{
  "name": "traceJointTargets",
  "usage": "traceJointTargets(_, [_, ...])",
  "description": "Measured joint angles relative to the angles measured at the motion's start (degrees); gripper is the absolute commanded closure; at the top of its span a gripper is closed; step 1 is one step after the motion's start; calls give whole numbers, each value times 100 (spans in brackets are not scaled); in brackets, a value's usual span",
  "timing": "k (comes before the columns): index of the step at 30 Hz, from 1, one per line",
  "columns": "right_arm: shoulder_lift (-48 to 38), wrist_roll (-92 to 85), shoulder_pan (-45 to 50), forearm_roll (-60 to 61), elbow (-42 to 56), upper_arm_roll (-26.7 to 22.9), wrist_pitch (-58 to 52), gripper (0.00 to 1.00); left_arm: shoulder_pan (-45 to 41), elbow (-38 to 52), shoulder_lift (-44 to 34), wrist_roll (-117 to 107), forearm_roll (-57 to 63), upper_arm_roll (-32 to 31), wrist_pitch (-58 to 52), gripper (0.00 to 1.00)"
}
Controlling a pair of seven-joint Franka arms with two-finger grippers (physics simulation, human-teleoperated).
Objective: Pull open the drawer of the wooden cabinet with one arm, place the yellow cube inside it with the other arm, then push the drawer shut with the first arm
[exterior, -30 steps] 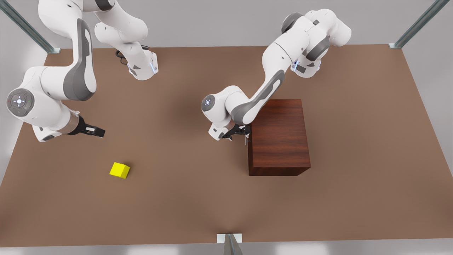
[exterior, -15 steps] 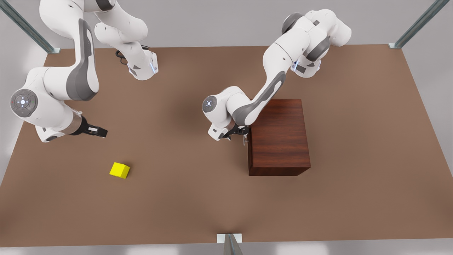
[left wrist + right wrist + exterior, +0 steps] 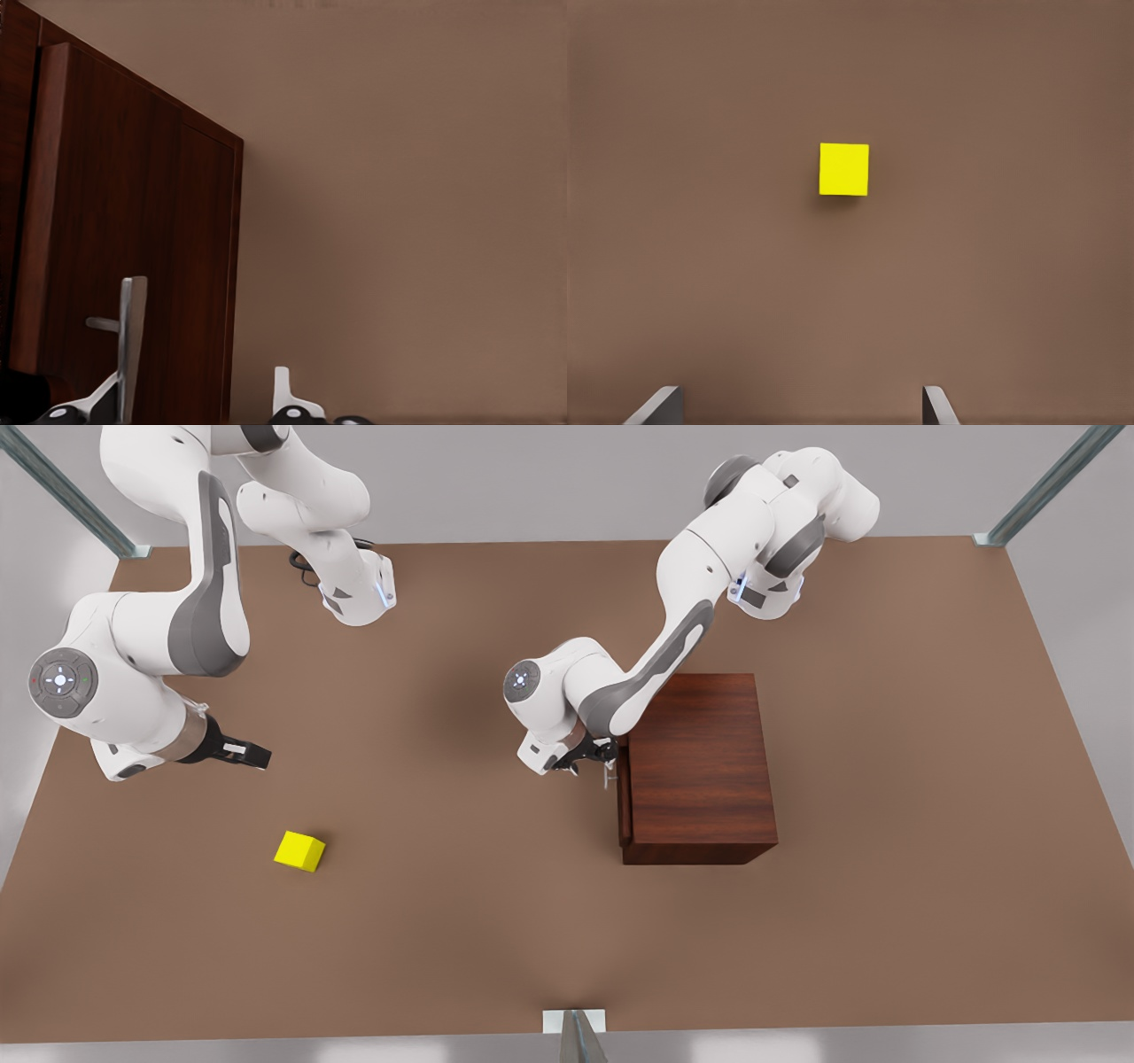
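Observation:
The wooden cabinet (image 3: 700, 762) (image 3: 13, 133) stands right of centre in the front view. Its drawer (image 3: 624, 802) (image 3: 115, 204) is out by a thin gap on the front view's left side. My left gripper (image 3: 605, 760) (image 3: 190, 394) is at the silver handle (image 3: 607, 778) (image 3: 133, 336), fingers apart. The bar lies between them, close to one finger. The yellow cube (image 3: 299, 851) (image 3: 843, 169) rests on the table toward the front view's left. My right gripper (image 3: 252, 755) (image 3: 799, 403) hovers open behind the cube, apart from it, holding nothing.
A brown table (image 3: 886, 921) stretches wide around the cabinet and cube. Metal frame posts (image 3: 1045, 487) stand at the back corners, and another post (image 3: 576, 1036) is at the front edge's middle. Both arm bases sit along the back edge.
The drawer has slid out a little toward the front view's left, with my left gripper moving the same way. My right gripper has drifted slightly rightward. The cube has not moved.

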Motion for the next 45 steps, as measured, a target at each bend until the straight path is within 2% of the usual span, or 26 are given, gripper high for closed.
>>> traceJointTargets(45, [44,10,8,-8,0,0,0,0,-169,220,31,-61,-403,-42,247,0])
